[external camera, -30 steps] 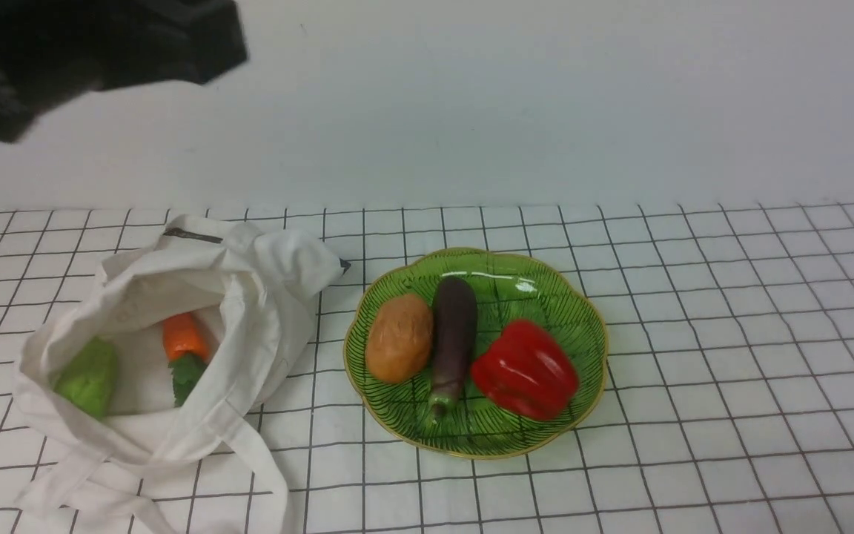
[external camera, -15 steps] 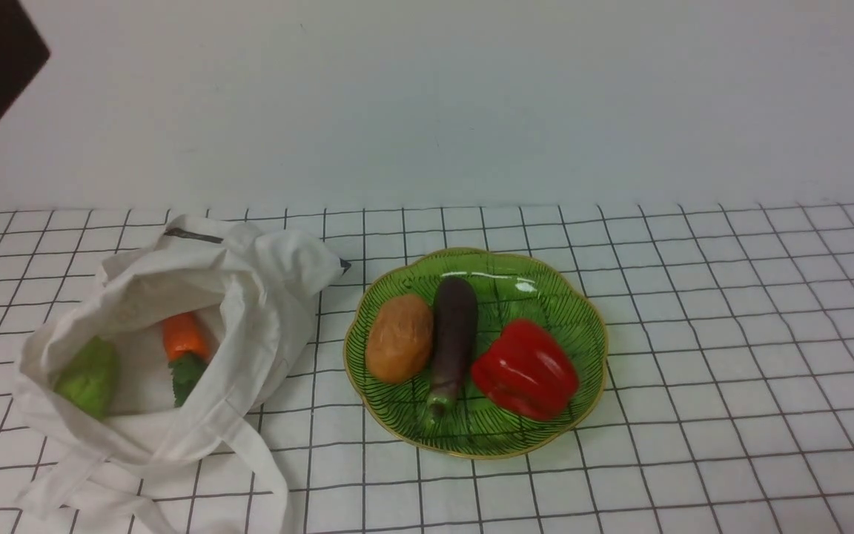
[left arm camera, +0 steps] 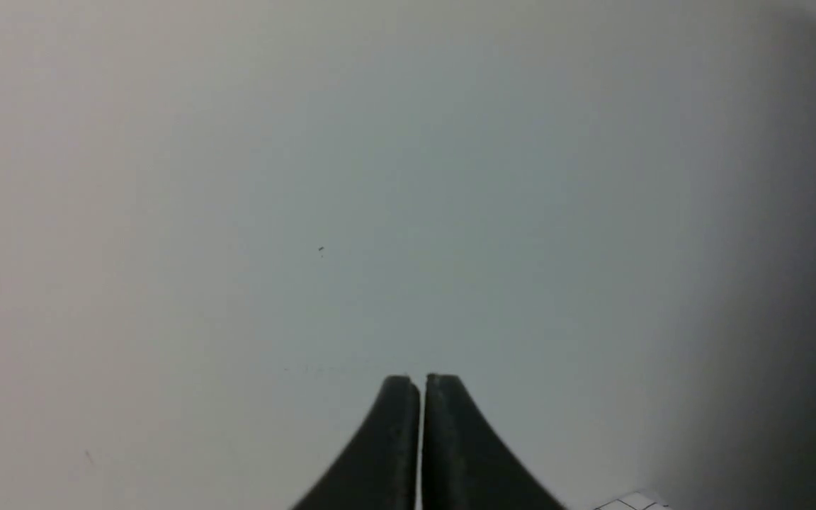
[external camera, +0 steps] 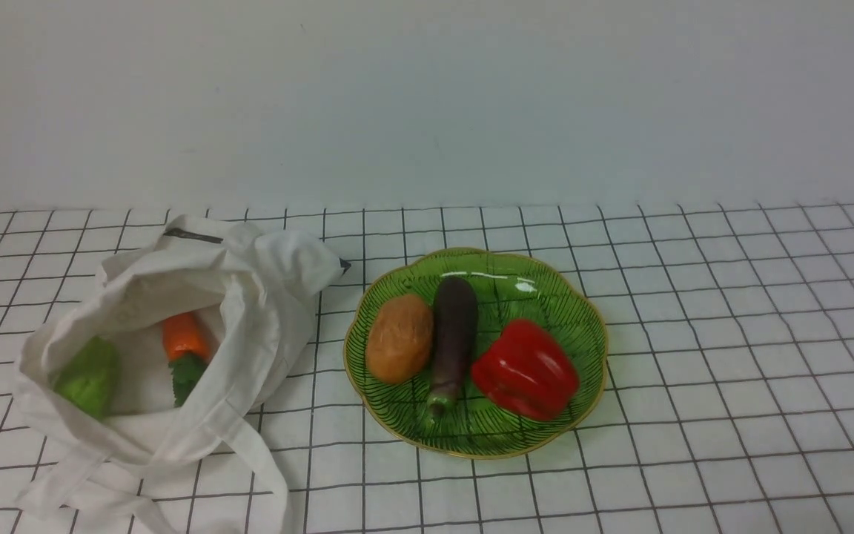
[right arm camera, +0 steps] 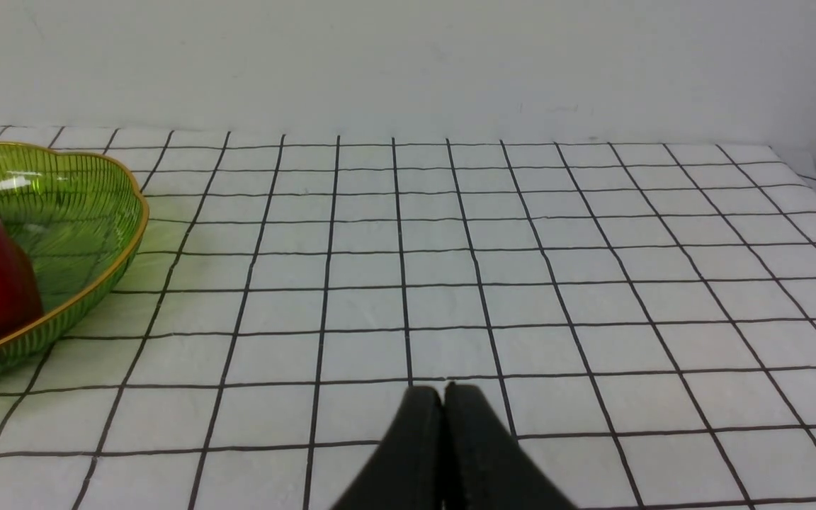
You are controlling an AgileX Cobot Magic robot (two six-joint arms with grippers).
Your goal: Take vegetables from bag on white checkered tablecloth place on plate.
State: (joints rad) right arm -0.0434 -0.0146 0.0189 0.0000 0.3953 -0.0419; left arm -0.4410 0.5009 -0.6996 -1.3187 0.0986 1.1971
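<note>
Clenched and empty were left hand [left arm camera: 420, 382] and right hand [right arm camera: 443, 393], carrot [external camera: 184, 337] and green vegetable [external camera: 90, 377] sat inside bag [external camera: 264, 297] lower left, off the plate [external camera: 538, 297]; reaching in could snag cloth and drag it.

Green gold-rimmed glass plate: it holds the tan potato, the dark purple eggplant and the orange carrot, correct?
No. In the front view the green gold-rimmed glass plate holds the tan potato, the dark purple eggplant and a glossy red bell pepper; the orange carrot lies inside the off-white cloth bag.
</note>
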